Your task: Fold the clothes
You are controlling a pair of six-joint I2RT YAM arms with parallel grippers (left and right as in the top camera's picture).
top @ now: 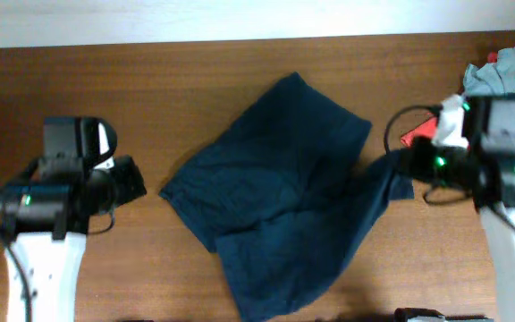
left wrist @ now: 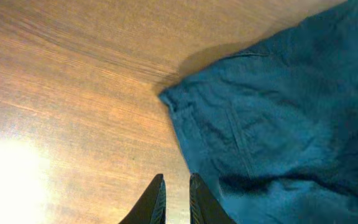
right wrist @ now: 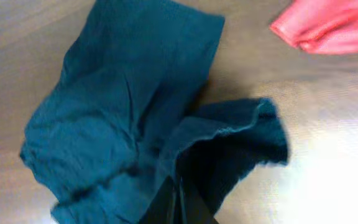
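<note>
A dark navy pair of shorts (top: 275, 197) lies spread across the middle of the brown wooden surface (top: 150, 80), turned at an angle. One wide leg runs toward the far edge and the other toward the near edge.

The right hand (right wrist: 179, 186) is clamped on the hem of the shorts at their right side. In the right wrist view its two fingers meet on the cloth, and the pinched edge stands up off the surface in a loose, curling fold (the rest of the garment stays flat and creased behind it). From overhead this held corner reaches out to the right, away from the main body of the shorts and toward the right arm.

The left hand (left wrist: 177, 180) hangs over bare wood just left of the shorts, near their left corner and not touching them. Its fingers are set narrowly, with a thin strip of the surface showing between them and nothing in the grip.

A red piece (top: 416, 137) lies on the surface beside the right arm, apart from the shorts, and it shows as a folded edge in the top right corner of the right wrist view. A light grey piece (top: 508, 67) is bunched at the far right corner. A white patch just below it is part of the right gripper.
</note>
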